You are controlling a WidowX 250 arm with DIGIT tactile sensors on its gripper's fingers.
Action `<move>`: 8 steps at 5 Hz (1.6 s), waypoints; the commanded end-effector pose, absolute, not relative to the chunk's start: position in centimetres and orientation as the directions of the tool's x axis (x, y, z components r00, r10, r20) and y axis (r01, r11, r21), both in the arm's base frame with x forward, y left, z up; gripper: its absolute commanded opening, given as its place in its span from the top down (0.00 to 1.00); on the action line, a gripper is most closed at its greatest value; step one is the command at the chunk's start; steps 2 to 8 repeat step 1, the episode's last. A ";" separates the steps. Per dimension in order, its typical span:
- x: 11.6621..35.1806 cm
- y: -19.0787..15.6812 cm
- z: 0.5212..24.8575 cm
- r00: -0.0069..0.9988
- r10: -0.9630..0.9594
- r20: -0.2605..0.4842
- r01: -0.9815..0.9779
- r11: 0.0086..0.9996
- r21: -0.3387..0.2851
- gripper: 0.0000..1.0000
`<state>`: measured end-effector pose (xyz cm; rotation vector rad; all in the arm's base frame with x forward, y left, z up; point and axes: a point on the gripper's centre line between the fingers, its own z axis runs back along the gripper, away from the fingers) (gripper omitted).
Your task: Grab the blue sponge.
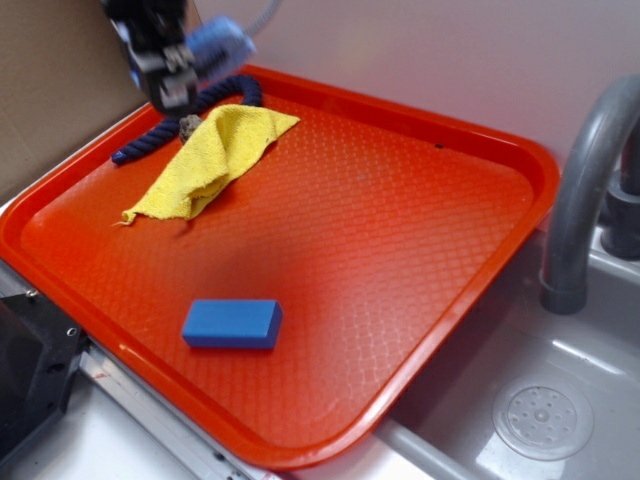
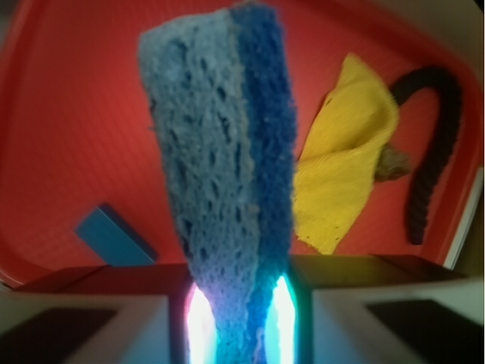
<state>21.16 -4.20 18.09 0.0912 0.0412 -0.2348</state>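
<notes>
Pincer (image 1: 170, 75) raised above the tray's (image 1: 500, 260) far corner, apparently clamped on the blue sponge (image 2: 220, 152), lifting it clear; cloth (image 1: 215, 155) just below.

End effector (image 1: 165, 60): black housing, blurred in the exterior view, with a pale grey or silver metal section at its lower front bearing small dark fastener-like spots. One light grey cable curving up and away from its upper side. Wrist view: two dark, flat-faced fingers (image 2: 76, 322) along the bottom edge, light-coloured outer surfaces, inner edges lit by a bright white-cyan glow.
</notes>
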 end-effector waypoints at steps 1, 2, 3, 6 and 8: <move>20.7 -3.5 19.9 0.984 -0.173 0.038 0.170 0.983 0.074 1.00; 20.7 -3.5 19.9 0.984 -0.173 0.038 0.170 0.983 0.074 1.00; 20.7 -3.5 19.9 0.984 -0.173 0.038 0.170 0.983 0.074 1.00; 20.7 -3.5 19.9 0.984 -0.173 0.038 0.170 0.983 0.074 1.00; 20.7 -3.5 19.9 0.984 -0.173 0.038 0.170 0.983 0.074 1.00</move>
